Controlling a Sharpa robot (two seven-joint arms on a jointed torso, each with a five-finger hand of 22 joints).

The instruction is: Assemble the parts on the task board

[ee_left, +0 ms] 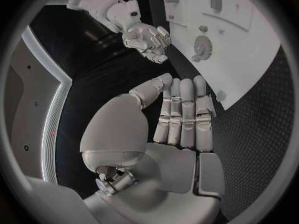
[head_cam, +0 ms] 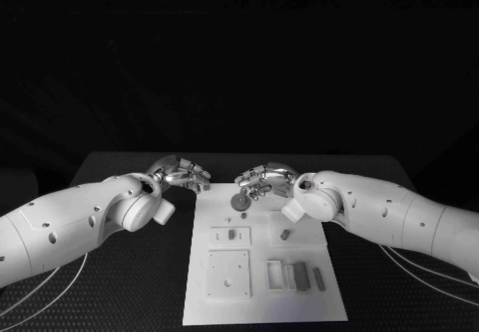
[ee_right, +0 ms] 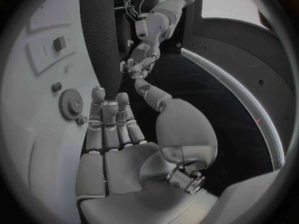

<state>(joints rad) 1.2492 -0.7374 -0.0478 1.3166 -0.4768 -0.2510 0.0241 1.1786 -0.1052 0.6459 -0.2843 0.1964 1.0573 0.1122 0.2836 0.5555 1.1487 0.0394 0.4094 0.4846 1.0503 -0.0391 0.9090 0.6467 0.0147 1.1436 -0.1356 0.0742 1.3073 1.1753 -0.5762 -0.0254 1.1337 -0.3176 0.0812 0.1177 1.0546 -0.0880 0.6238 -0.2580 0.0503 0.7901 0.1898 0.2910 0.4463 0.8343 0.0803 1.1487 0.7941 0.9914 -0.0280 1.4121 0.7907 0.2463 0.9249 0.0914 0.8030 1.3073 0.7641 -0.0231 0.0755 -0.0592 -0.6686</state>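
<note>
Left hand: the left hand (head_cam: 183, 173) is hovering at the board's (head_cam: 261, 304) far left corner, fingers straight and together in its wrist view (ee_left: 184, 117), holding nothing.
Right hand: the right hand (head_cam: 266, 180) is hanging over the far edge, fingers extended, gripping nothing.
Gear: the gear (head_cam: 241, 201) is lying flat at the board's 12 o'clock, just beside the right fingertips.
Parts: small blocks (head_cam: 300, 274) are waiting near 5 o'clock.
Risk: a lowering right hand is likely nudging the gear sideways, or off onto the bench (head_cam: 120, 290); both hands crowding the far edge are risking a collision.
</note>
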